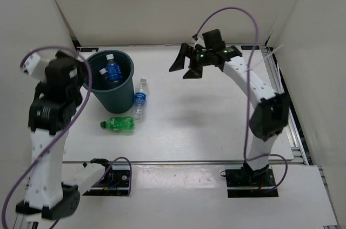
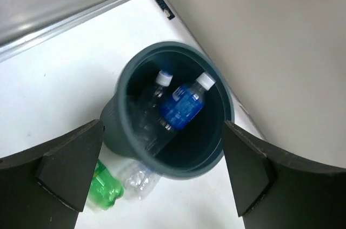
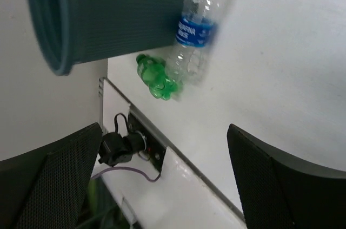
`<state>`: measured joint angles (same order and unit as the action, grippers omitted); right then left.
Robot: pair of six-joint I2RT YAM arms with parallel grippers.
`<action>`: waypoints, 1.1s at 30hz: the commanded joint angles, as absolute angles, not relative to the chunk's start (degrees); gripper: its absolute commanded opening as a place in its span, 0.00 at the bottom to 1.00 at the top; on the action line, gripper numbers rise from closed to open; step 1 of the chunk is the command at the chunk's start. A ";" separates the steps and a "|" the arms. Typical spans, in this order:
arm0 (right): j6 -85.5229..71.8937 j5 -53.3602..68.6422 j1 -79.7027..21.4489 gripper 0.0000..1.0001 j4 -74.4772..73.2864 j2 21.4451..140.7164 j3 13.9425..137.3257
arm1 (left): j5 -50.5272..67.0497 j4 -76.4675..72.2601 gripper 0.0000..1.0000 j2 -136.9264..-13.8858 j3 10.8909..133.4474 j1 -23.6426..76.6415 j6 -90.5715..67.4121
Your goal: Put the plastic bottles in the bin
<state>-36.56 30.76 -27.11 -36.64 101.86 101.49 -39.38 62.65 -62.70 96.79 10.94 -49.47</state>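
On my left wrist feed the left gripper [image 2: 162, 174] is released: its two dark fingers sit at the lower left and lower right corners of the frame, wide apart, with nothing between them. It hangs in the air beside the bin [image 2: 217, 87], which fills the centre of that view. Inside the bin I see a blue-label bottle [image 2: 183, 105] leaning with its white cap toward the upper right. A plain clear bottle [image 2: 153, 98] stands beside it on the left, also capped white.

The right gripper [image 1: 189, 65] is up in the air at the upper centre of the overhead view. Its jaws are spread and empty, and it is well apart from the bin at upper left.

Two bottles are on the white table [image 1: 216, 131]. A second blue-label bottle [image 1: 140, 98] lies just to the right of the bin wall, cap toward the top of the frame. A green bottle [image 1: 119, 124] lies just below the bin, cap pointing left. Its far end comes close to the base of the second blue-label bottle; I cannot tell whether they touch.
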 commanded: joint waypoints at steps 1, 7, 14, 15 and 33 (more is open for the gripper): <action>-40.51 40.85 -28.04 1.00 -31.56 110.61 105.62 | -38.24 69.51 1.00 -54.44 86.36 11.07 -55.79; -44.55 46.75 -30.32 1.00 -28.59 126.29 112.59 | -32.88 76.72 1.00 -45.10 74.90 9.94 -64.78; -49.83 51.15 -35.24 1.00 -25.93 142.10 126.55 | -31.03 79.62 1.00 -42.72 71.29 9.93 -64.16; -51.05 51.15 -35.24 1.00 -25.32 144.56 127.78 | -30.33 79.63 1.00 -42.71 71.28 9.93 -64.16; -60.47 51.24 -39.90 0.57 -13.71 151.99 121.49 | -19.78 80.16 1.00 -37.45 62.86 9.93 -61.69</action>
<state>-58.98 50.54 -40.49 -14.24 153.95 126.02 -22.22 76.84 -38.50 64.97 10.24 -61.58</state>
